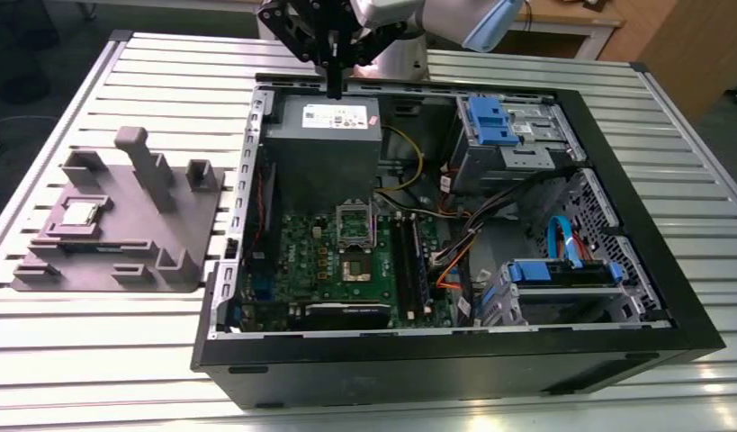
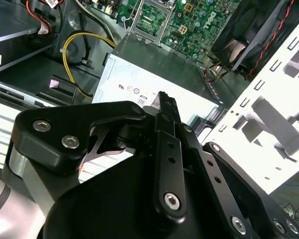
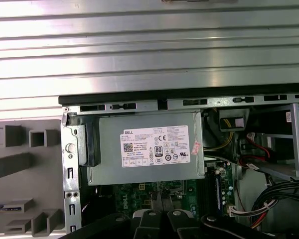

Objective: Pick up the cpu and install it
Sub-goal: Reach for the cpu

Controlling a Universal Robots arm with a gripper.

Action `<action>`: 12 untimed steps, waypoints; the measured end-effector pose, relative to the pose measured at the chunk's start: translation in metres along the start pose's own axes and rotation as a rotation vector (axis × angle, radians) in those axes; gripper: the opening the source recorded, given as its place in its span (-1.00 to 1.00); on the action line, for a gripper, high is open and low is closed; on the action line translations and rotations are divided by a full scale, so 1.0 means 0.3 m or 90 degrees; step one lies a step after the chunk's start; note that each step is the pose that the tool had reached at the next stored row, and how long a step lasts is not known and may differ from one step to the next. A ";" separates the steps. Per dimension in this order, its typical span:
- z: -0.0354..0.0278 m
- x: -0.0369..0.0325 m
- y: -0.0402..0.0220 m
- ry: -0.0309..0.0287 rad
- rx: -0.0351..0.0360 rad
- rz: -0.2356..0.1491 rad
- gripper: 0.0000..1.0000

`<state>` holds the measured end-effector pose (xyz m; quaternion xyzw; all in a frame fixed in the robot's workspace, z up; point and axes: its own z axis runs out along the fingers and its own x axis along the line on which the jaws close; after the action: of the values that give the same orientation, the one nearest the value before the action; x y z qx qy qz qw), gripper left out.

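The cpu (image 1: pixel 80 213), a small silvery square chip, lies in a recess of the grey holder block (image 1: pixel 164 236) at the exterior view's left, outside the computer case. My gripper (image 1: pixel 335 88) hangs over the far edge of the case, above the grey power supply (image 1: pixel 326 135), far from the chip. Its fingers are shut with nothing between them, as both wrist views show (image 2: pixel 164 99) (image 3: pixel 159 196). On the dark green motherboard (image 1: pixel 302 261) the socket (image 1: pixel 354 227) stands open with its frame raised.
The black open case (image 1: pixel 464 360) lies on a slatted metal table (image 1: pixel 104 360). Inside are blue-tabbed drive cages (image 1: pixel 512 126), loose cables (image 1: pixel 464 243) and yellow wires (image 2: pixel 84 45). A case fan (image 2: pixel 249 30) sits near the board. Upright posts (image 1: pixel 140 162) rise from the holder block.
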<state>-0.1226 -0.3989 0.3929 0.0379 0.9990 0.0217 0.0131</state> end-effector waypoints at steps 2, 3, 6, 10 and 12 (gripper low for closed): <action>0.000 0.000 0.000 0.0000 0.0000 0.000 -0.80; 0.000 0.001 0.000 0.0000 0.0000 0.000 -0.80; 0.000 0.002 0.000 0.0000 0.0000 0.000 -0.80; 0.001 0.004 0.000 0.0000 0.0000 0.000 -0.80; 0.002 0.026 -0.002 0.0000 0.0000 0.000 -0.80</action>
<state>-0.1303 -0.3989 0.3921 0.0379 0.9990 0.0217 0.0130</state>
